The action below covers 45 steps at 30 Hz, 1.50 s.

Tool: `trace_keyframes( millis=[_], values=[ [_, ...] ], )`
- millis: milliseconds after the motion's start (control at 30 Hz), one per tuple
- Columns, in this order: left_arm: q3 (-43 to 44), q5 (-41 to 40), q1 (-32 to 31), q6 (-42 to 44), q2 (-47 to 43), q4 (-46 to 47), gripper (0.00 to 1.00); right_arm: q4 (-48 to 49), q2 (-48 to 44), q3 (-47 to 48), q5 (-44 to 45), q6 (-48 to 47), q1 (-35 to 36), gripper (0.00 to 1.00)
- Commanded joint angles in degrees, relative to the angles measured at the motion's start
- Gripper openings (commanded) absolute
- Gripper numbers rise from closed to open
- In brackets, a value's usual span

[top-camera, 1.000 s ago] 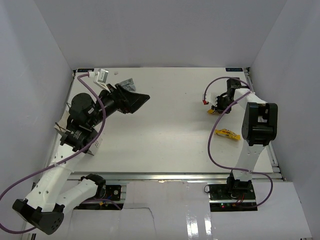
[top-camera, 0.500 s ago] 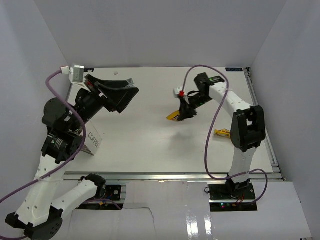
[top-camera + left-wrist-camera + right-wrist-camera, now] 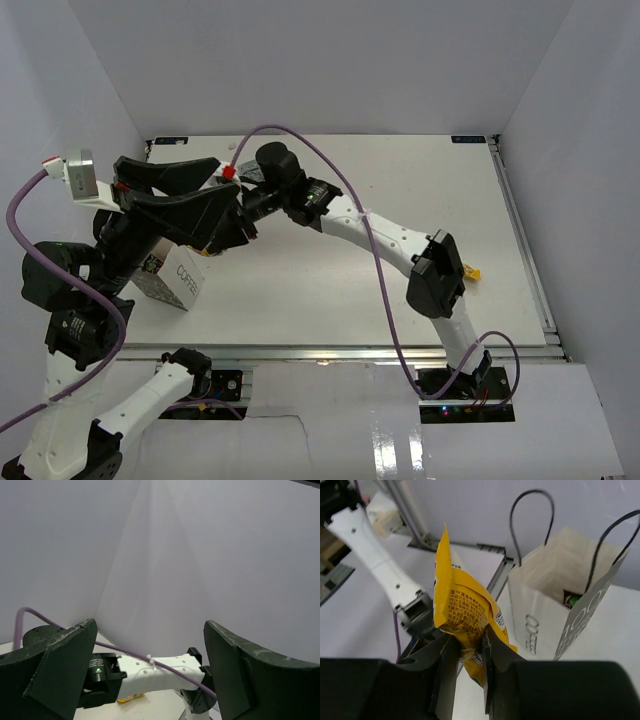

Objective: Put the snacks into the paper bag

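white table [image 3: 480, 200], right pincer [image 3: 467, 647] clamps yellow packet [image 3: 462, 611] near paper bag [image 3: 540, 600], left pincer [image 3: 150, 652] apart

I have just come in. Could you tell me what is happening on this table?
The right gripper is shut on a yellow snack packet and holds it close to the open paper bag, not yet in it. Something green lies inside the bag. The left gripper hangs open and empty nearby. Another yellow packet lies on the table, on the right side.
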Motion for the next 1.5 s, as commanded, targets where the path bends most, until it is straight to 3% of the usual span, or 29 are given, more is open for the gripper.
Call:
trace_keyframes(
  millis=[0,100,300,567,800,867,1000,1067,1367,1467],
  values=[
    [1.59,-1.95,-0.13,-0.18,-0.75,-1.41,0.98,24.67,5.92,7.66,10.84,31.99,1.84,0.09],
    [1.59,-2.13,-0.13,-0.70,-1.37,-1.76,0.98,29.43,10.06,12.84,20.34,38.37,3.95,0.10],
    [2.03,-2.31,-0.13,-1.76,-1.90,-2.64,0.98,34.35,13.32,17.78,31.24,39.53,8.61,0.14],
    [1.24,-2.39,-0.13,-3.08,-2.95,-3.08,0.98,38.14,17.36,19.19,41.97,32.51,11.25,0.15],
    [0.80,-2.39,-0.13,-3.87,-3.65,-3.44,0.98,38.93,19.91,16.64,44.00,26.53,12.74,0.19],
    [0.63,-2.39,-0.13,-3.87,-3.74,-3.70,0.98,38.93,20.35,16.20,44.27,24.77,13.18,0.25],
    [0.01,-2.48,-0.13,-4.04,-4.09,-3.88,0.98,38.75,20.18,15.85,45.58,21.08,13.62,0.50],
    [-0.60,-2.48,-0.13,-4.13,-4.36,-3.88,0.98,38.32,19.74,15.67,45.41,19.85,13.53,0.57],
    [-0.60,-2.22,-0.13,-3.52,-3.48,-4.05,0.98,37.44,16.84,14.01,41.20,19.31,12.57,0.61],
    [0.89,-3.09,-0.13,-2.47,-2.08,-6.15,0.98,37.35,13.68,12.17,31.99,20.28,9.86,0.60]
  ],
)
